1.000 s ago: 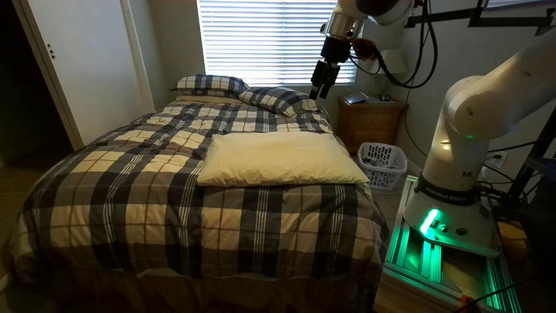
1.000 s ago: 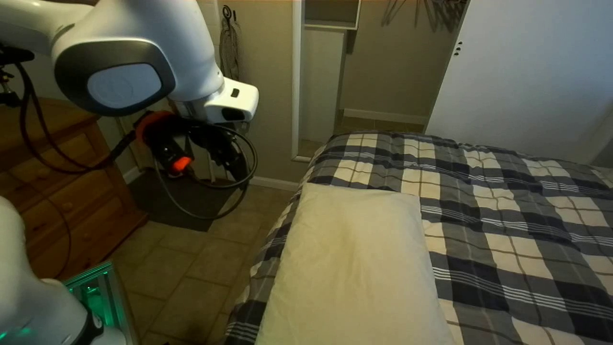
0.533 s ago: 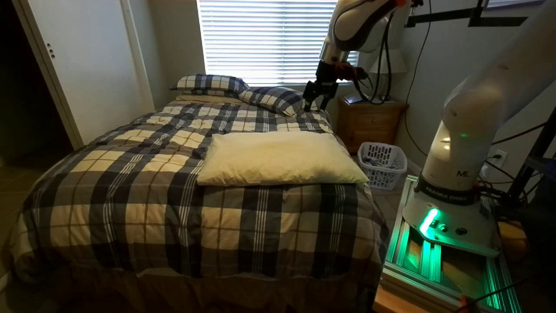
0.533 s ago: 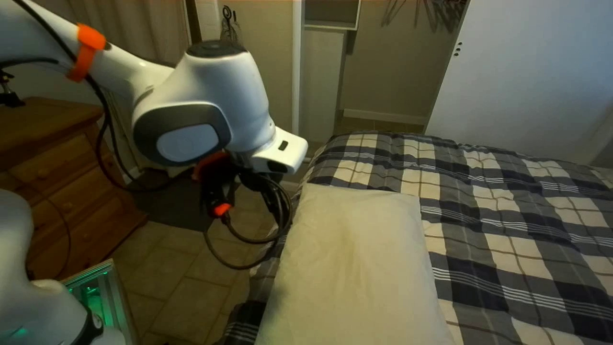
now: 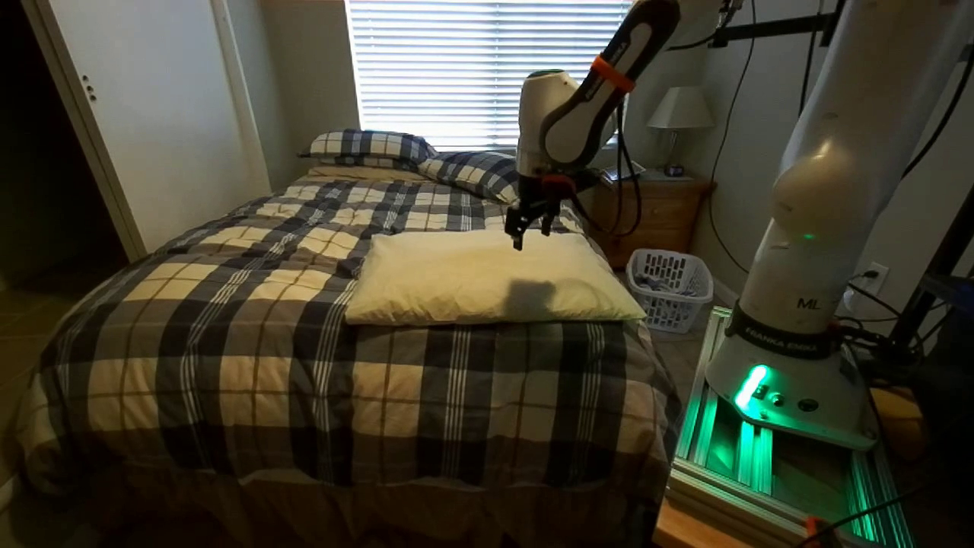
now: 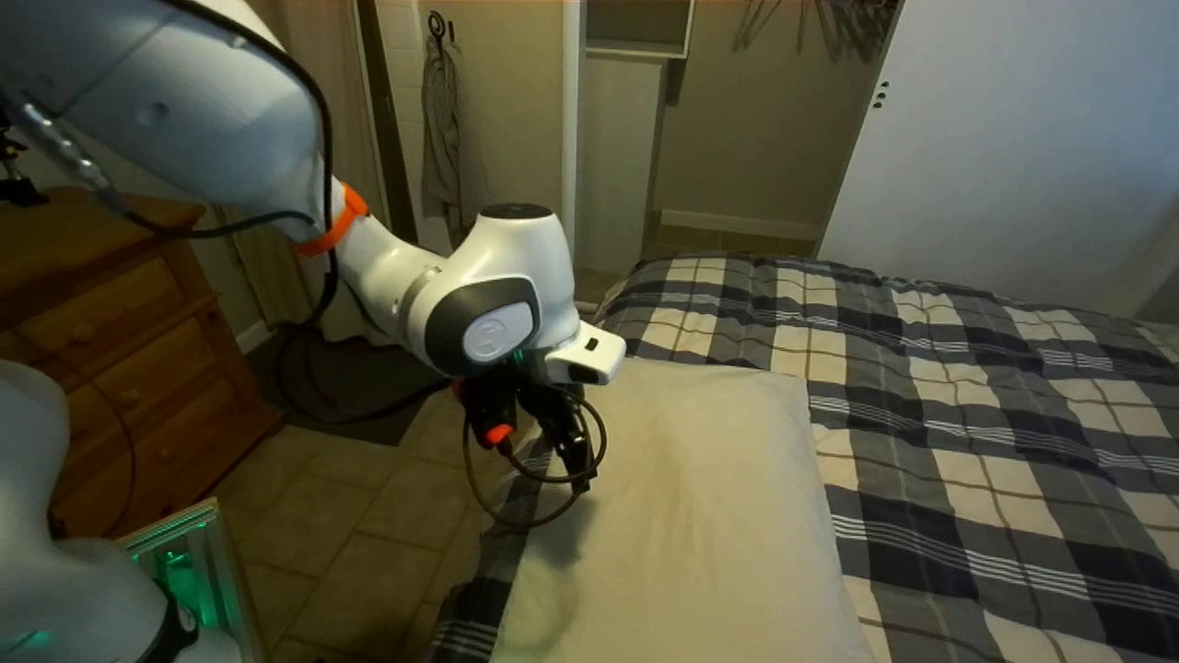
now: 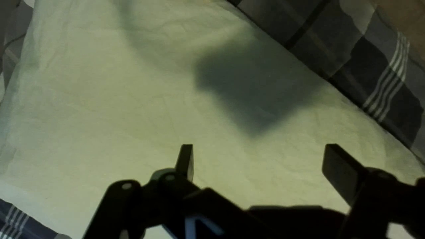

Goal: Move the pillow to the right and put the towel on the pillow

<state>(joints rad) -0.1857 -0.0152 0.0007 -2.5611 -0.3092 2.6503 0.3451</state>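
My fingers (image 7: pixel 342 172) hang wide apart and empty above the cream-yellow pillow (image 7: pixel 132 116), which I judge light, soft and unlikely to slip, best pinched along its two-o'clock edge in the wrist view, where the plaid comforter (image 7: pixel 365 59) shows.

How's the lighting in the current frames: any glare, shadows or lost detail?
In an exterior view, the blinds are glaringly bright and the base light glows green; in both exterior views, a shadow falls on the pillow; in the wrist view, the shadow is soft-edged and the end effector very dark, its detail hard to read.
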